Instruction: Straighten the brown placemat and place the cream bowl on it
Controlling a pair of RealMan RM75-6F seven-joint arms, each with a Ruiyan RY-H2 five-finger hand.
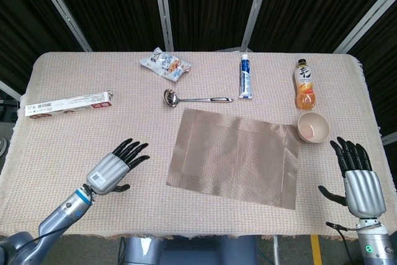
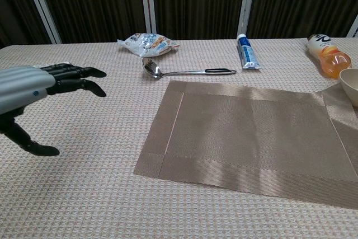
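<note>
The brown placemat [image 1: 236, 155] [image 2: 251, 132] lies skewed in the table's middle, its right end turned slightly toward the front. The cream bowl [image 1: 312, 127] [image 2: 351, 84] stands empty on the cloth just off the mat's far right corner. My left hand [image 1: 114, 169] [image 2: 33, 85] hovers open, fingers stretched toward the mat's left edge, a short gap away. My right hand [image 1: 358, 180] is open at the table's front right edge, fingers pointing up, below the bowl and apart from it; the chest view does not show it.
Behind the mat lie a metal ladle [image 1: 193, 98] [image 2: 184, 71], a blue-white tube [image 1: 246, 76] [image 2: 247, 51] and a snack bag [image 1: 165, 65] [image 2: 146, 43]. An orange drink bottle [image 1: 304, 84] [image 2: 329, 55] lies beyond the bowl. A long box [image 1: 68, 103] lies far left.
</note>
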